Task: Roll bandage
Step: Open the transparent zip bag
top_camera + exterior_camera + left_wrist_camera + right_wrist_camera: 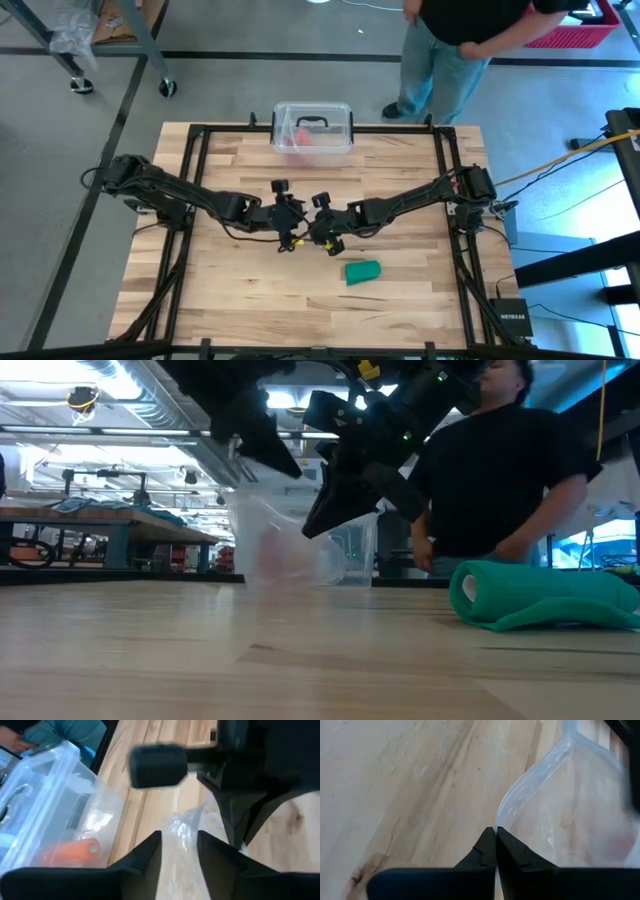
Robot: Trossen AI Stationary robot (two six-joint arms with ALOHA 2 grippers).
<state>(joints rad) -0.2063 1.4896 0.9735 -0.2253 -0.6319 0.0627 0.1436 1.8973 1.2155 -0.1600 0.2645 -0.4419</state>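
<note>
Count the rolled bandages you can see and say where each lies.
2: a green bandage on the bare table by the grippers, and an orange roll inside the clear plastic box. More may be hidden there.

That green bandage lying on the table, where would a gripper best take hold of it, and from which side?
Probably at the rolled end of the bandage, from above, fingers across its width. That end is a firm round coil lying on its side on the table; the rest trails off flat and limp. Both grippers, left and right, hang apart from it, the right one holding a clear wrapper, the left open around it.

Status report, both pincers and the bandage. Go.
Left pincer open around the clear wrapper, mid-table. Right pincer shut on that wrapper, held aloft between both. Bandage rolled, lying free nearby. Clear box at far edge.
</note>
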